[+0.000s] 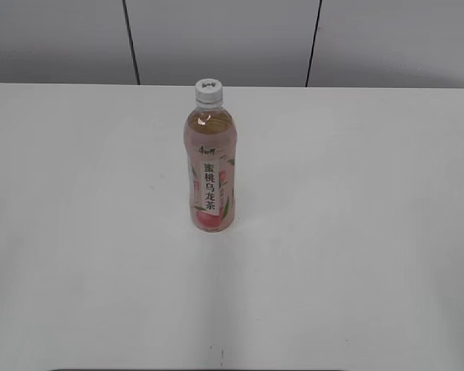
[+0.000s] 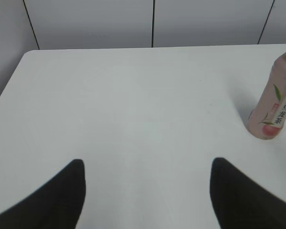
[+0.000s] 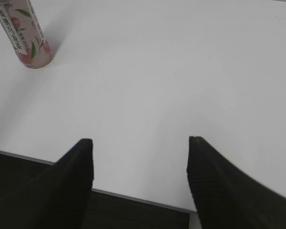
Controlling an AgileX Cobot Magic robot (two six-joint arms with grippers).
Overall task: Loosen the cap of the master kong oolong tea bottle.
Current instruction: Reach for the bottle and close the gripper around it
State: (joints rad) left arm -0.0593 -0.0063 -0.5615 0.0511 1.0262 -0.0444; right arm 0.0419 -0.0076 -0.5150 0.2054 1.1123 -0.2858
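Observation:
The master kong oolong tea bottle (image 1: 210, 174) stands upright near the middle of the white table (image 1: 356, 232), with its pink peach label and black characters facing me. The white cap (image 1: 208, 92) sits on its neck. The bottle's lower part shows at the right edge of the left wrist view (image 2: 275, 105) and at the top left of the right wrist view (image 3: 25, 36); the cap is out of both. My left gripper (image 2: 148, 167) is open and empty, well left of the bottle. My right gripper (image 3: 140, 143) is open and empty over the table's near edge.
Grey wall panels with dark seams (image 1: 131, 42) stand behind the table. The table's near edge (image 3: 133, 199) and dark floor show under my right gripper. The table's left corner (image 2: 26, 53) shows in the left wrist view.

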